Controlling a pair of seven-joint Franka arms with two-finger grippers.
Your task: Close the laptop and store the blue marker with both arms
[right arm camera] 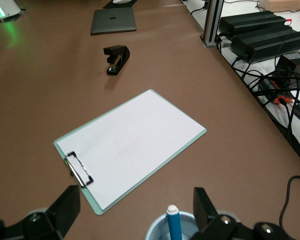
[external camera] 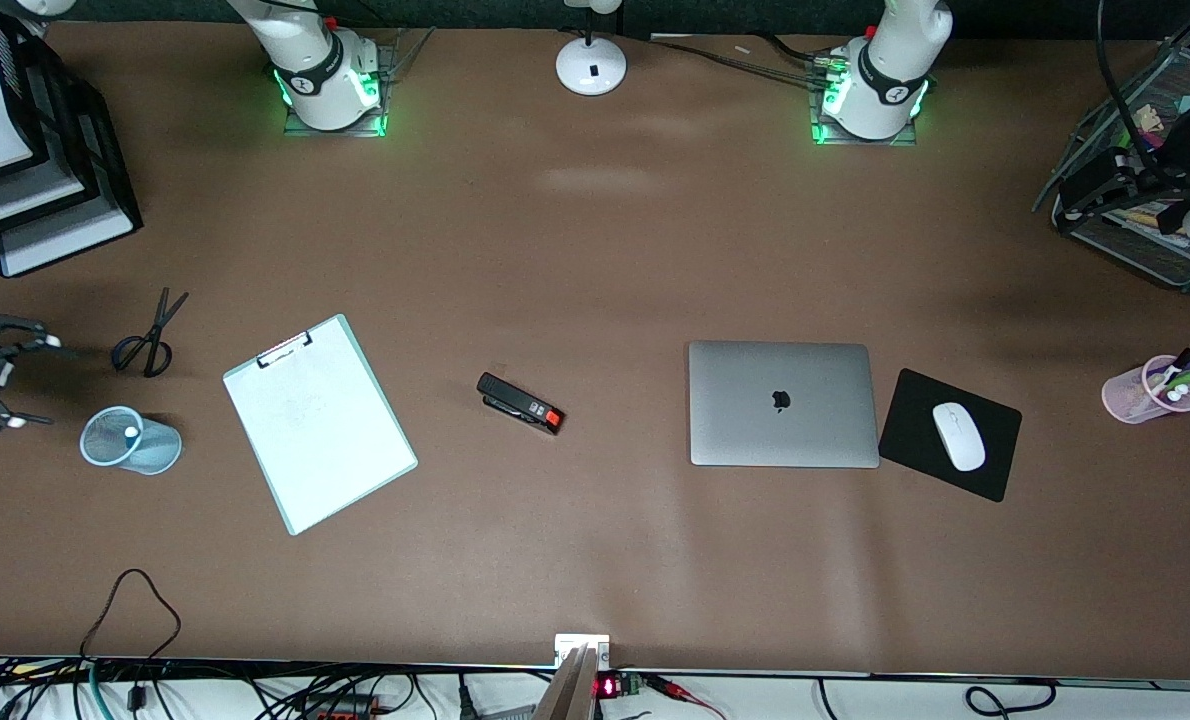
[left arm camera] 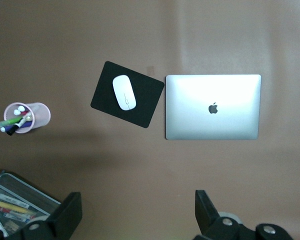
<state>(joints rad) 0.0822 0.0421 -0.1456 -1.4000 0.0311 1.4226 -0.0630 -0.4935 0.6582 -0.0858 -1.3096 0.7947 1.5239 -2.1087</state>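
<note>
The silver-grey laptop (external camera: 783,403) lies closed on the table, apple logo up; it also shows in the left wrist view (left arm camera: 212,107) and the right wrist view (right arm camera: 113,21). The blue marker (right arm camera: 173,224) stands white tip up in a pale blue mesh cup (right arm camera: 157,231); only its tip (external camera: 132,432) shows in the front view. My right gripper (external camera: 33,382) is open and empty beside that cup (external camera: 150,450), at the right arm's end of the table. My left gripper (external camera: 1095,190) is open and empty over a mesh tray (external camera: 1145,255) at the left arm's end.
A white mouse (external camera: 958,436) on a black pad (external camera: 915,410) lies beside the laptop. A pink cup (external camera: 1135,395) holds pens. A black stapler (external camera: 520,403), a clipboard (external camera: 320,422) and scissors (external camera: 150,335) lie on the table. Black paper trays (external camera: 45,190) stand at the right arm's end.
</note>
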